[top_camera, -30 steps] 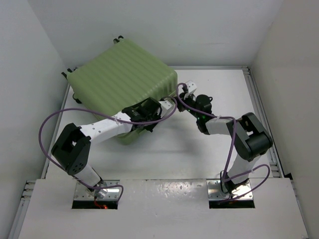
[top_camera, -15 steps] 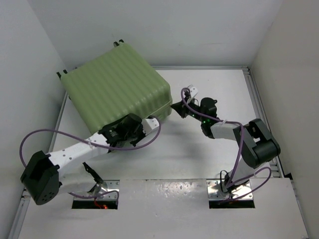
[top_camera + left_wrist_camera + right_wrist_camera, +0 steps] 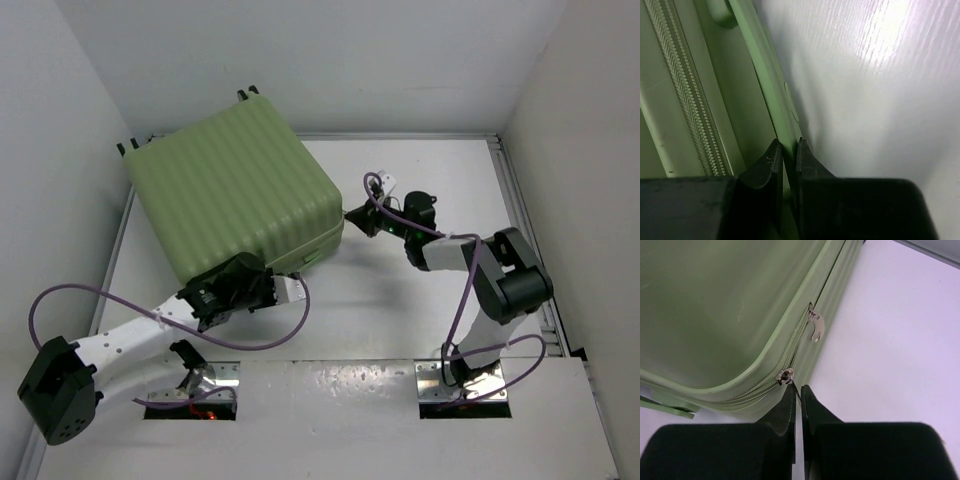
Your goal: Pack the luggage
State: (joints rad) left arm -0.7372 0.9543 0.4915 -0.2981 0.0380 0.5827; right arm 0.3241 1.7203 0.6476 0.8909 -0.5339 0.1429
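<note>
The suitcase (image 3: 235, 195) lies shut at the back left of the bench (image 3: 380, 300). My left hand (image 3: 787, 145) pinches its green carry handle. Only my right wrist view shows my right hand (image 3: 798, 389) clenched on a zipper pull (image 3: 789, 379).

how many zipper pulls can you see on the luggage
2, both in the right wrist view on the luggage: one zipper pull hangs loose up the seam, the other sits at the corner, right at the right gripper. Others may be hidden.
</note>
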